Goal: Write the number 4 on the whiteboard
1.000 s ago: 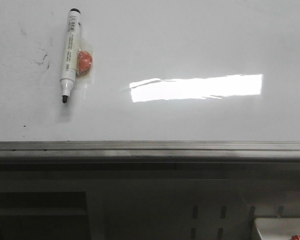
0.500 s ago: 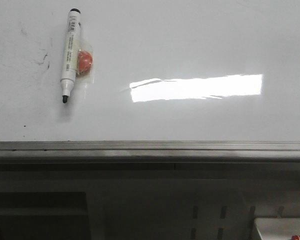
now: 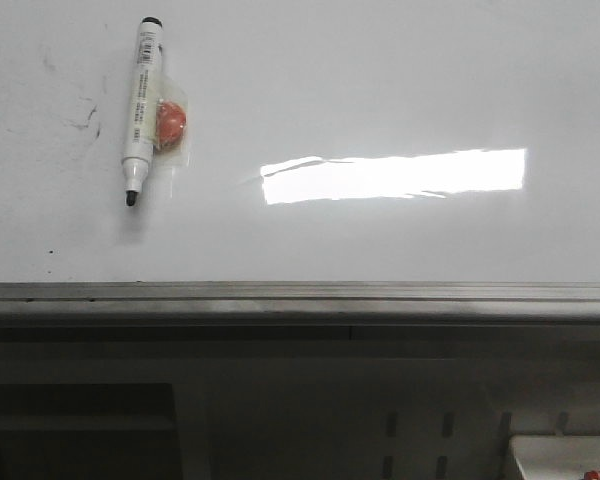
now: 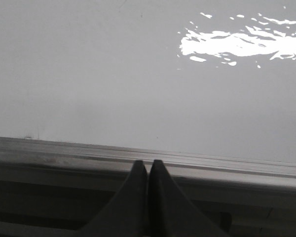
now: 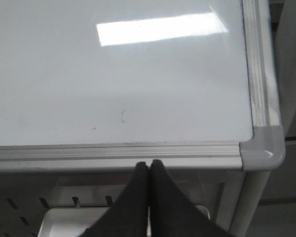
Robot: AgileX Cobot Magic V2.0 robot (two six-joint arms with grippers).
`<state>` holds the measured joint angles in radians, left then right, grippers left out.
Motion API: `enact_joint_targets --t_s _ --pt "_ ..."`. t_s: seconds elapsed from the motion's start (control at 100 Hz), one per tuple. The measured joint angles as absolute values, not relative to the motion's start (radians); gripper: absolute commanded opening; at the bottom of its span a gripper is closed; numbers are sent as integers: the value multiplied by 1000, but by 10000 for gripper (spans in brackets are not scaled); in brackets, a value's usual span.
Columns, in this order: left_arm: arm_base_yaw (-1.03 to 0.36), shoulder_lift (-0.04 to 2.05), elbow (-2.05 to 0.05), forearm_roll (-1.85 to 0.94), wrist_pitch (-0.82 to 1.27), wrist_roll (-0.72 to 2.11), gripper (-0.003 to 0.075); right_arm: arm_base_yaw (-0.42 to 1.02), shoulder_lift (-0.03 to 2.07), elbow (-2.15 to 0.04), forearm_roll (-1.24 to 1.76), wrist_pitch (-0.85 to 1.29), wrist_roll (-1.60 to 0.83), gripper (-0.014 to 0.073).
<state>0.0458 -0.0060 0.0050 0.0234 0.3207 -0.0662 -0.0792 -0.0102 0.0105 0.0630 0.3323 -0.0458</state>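
Whiteboard (image 3: 380, 80) lying flat, no drawn 4 visible on it; marker (image 3: 140, 105) with orange piece (image 3: 169, 120) touching it, seen from front only; left gripper (image 4: 148, 165) clenched over edge rail (image 4: 64, 155); right gripper (image 5: 148, 165) clenched near board corner (image 5: 264, 148).

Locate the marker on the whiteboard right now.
In the front view, the marker lies uncapped on the far left of the whiteboard, tip toward the grey edge rail, an orange piece touching its right side.

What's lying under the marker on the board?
A small clear packet with an orange piece inside pokes out beside the marker, on the whiteboard. How far it extends beneath is hidden. No 4 drawn yet.
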Motion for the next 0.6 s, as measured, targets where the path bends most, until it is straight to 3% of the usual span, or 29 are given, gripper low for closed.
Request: enact_joint_targets --t_s 0.41,0.6 --pt "46 -6 5 -19 207 -66 -20 -79 -10 11 138 324 -46 -64" --pt "46 -2 -23 -9 207 -66 -20 -79 -10 11 149 155 -46 -64"
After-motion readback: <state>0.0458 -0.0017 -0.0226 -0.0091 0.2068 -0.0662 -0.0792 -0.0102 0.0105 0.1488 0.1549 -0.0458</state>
